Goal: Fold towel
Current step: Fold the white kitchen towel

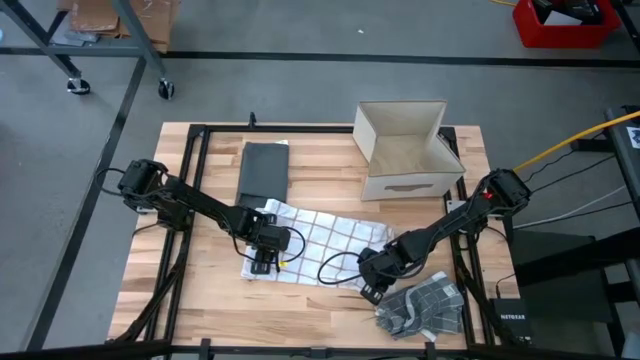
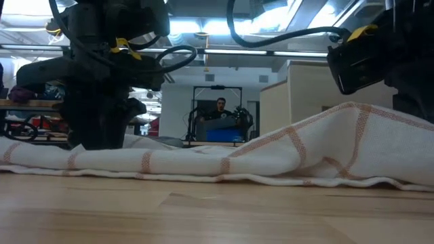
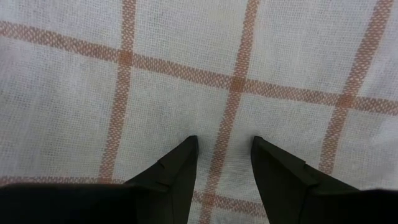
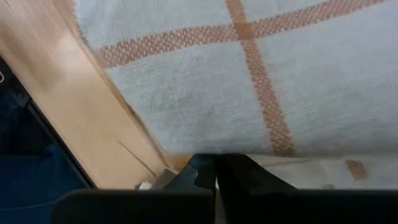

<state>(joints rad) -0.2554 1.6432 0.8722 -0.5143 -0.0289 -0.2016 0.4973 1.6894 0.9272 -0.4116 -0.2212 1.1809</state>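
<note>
The white towel (image 1: 325, 240) with orange check lines lies spread across the middle of the wooden table (image 1: 200, 310). My left gripper (image 1: 263, 262) points down on the towel's left end, and its fingers (image 3: 177, 168) stand apart with flat cloth between them. My right gripper (image 1: 371, 288) is at the towel's near right corner, shut on the cloth. In the low view the towel (image 2: 203, 159) lies flat on the left and rises in a hump (image 2: 352, 118) on the right. My left gripper comes from above, and both open fingertips (image 3: 267, 158) stand on the towel's top surface, one on each side of an orange stripe (image 3: 227, 134). The cloth there lies flat on the table. My right gripper pinches the towel's edge (image 4: 217, 149) near its near right corner between the two shut fingers, slanting down. The cloth beside the hold is raised off the table, and another layer (image 4: 329, 168) shows below it.
An open cardboard box (image 1: 405, 150) stands at the back right. A dark flat object (image 1: 265, 172) lies at the back, left of the middle. A grey checked cloth (image 1: 420, 306) lies crumpled near the front right. A person (image 2: 220, 112) sits in the room beyond the table.
</note>
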